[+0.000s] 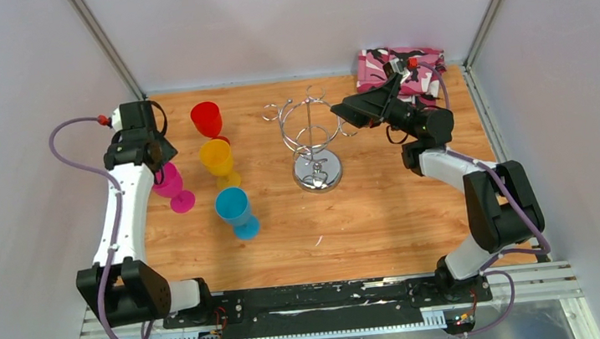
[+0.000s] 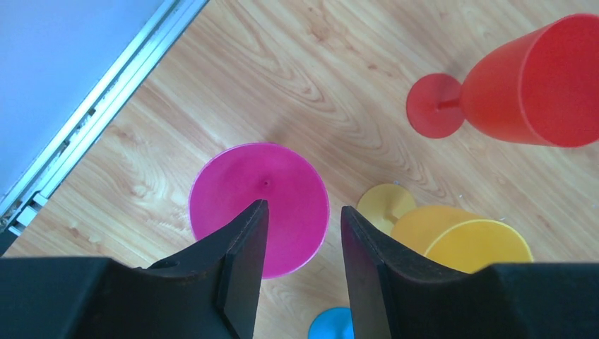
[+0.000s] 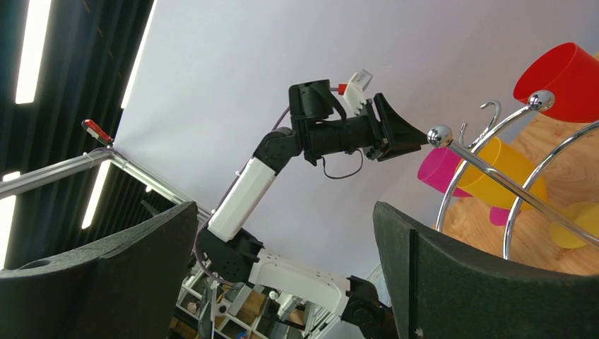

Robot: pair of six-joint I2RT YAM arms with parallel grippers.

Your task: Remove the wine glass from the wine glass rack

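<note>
While the left tool (image 2: pixel 304 206) hangs part-open over the pink glass (image 2: pixel 240 191) near the bench's (image 1: pixel 385 211) left edge, gripping nothing, the right tool (image 3: pixel 282 212) gapes wide, empty, beside the rack (image 1: pixel 313 139): shiny chrome wire, disc base, post, ring, curled hooks, mid-bench toward the far edge.

Pink glass (image 1: pixel 174 185): bowl partly hidden under left arm (image 1: pixel 127 196). Red glass (image 2: pixel 537 85), blue glass (image 2: pixel 330 325): cut off at picture edge in left wrist view.
</note>
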